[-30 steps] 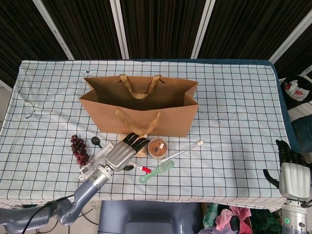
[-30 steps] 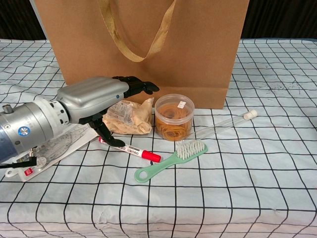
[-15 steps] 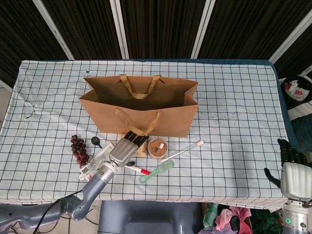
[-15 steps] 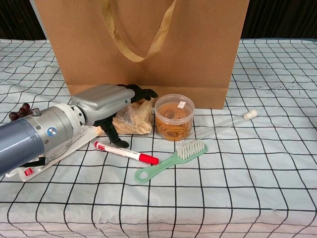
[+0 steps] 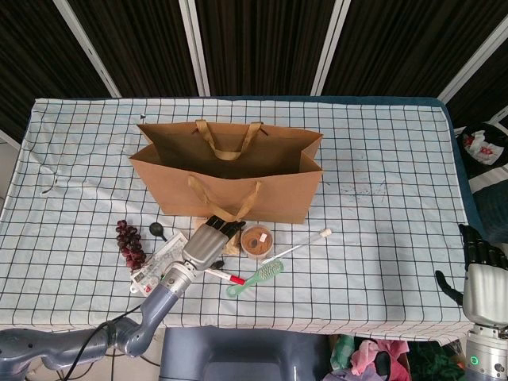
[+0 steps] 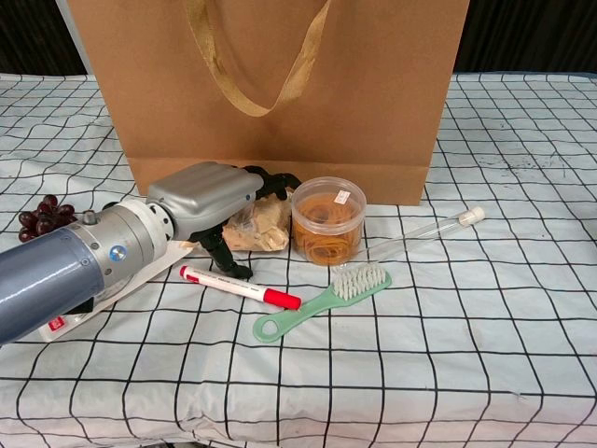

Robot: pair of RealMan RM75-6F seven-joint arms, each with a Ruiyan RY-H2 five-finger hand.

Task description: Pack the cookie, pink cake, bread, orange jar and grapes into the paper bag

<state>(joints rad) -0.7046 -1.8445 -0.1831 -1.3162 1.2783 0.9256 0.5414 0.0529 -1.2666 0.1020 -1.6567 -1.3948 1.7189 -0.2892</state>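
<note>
Metal left hand (image 6: 210, 194) on crinkly-wrapped bread (image 6: 259, 224) — round orange jar (image 6: 327, 220)

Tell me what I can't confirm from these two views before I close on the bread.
- Left hand contact with the bread: partly hidden behind the palm, head view.
- Paper bag contents: the front wall hides the floor in the head view; the top is cropped in the chest view.
- Right hand: at the head view's edge, absent from the chest view.
- Grapes: partly behind the left arm, chest view.
</note>
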